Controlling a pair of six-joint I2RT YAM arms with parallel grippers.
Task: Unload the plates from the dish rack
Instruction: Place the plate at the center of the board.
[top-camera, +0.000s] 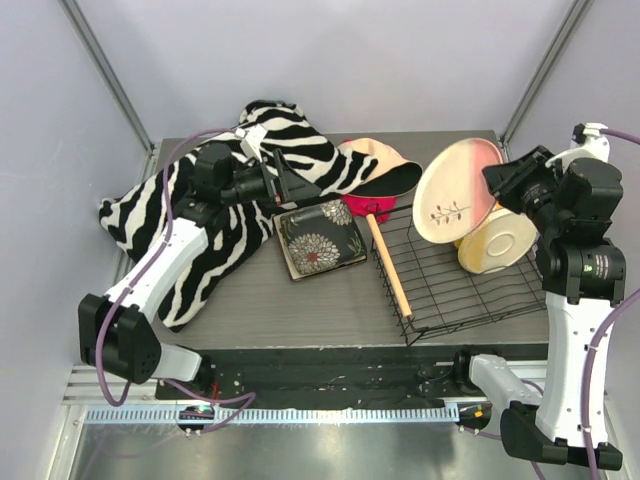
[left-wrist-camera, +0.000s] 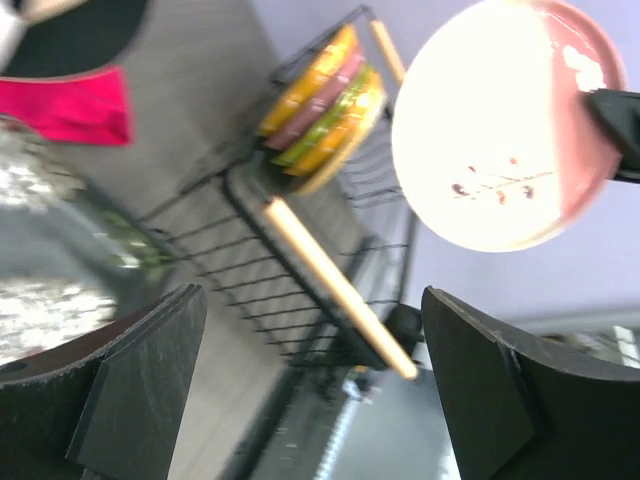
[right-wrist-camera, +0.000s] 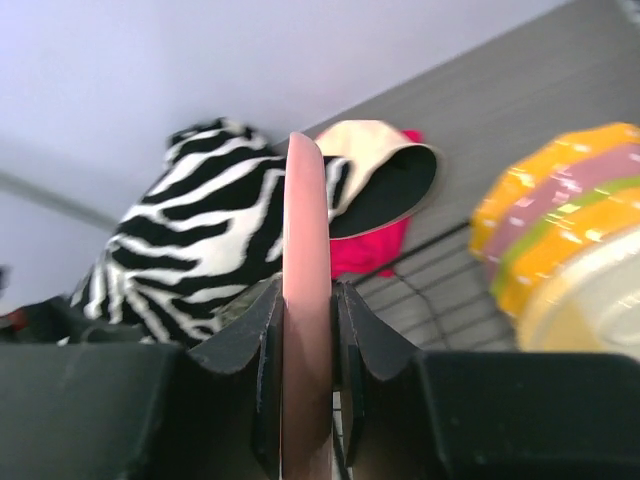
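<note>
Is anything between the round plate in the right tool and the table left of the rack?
Yes: a wooden handle runs along that side, and the dark square plate already lies beyond it, with the open left tool beside it.

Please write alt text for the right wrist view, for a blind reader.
The right gripper is shut on the rim of a pink plate, seen edge-on. Behind lie a zebra cloth and a hat; a striped plate stands in the rack at right.
</note>
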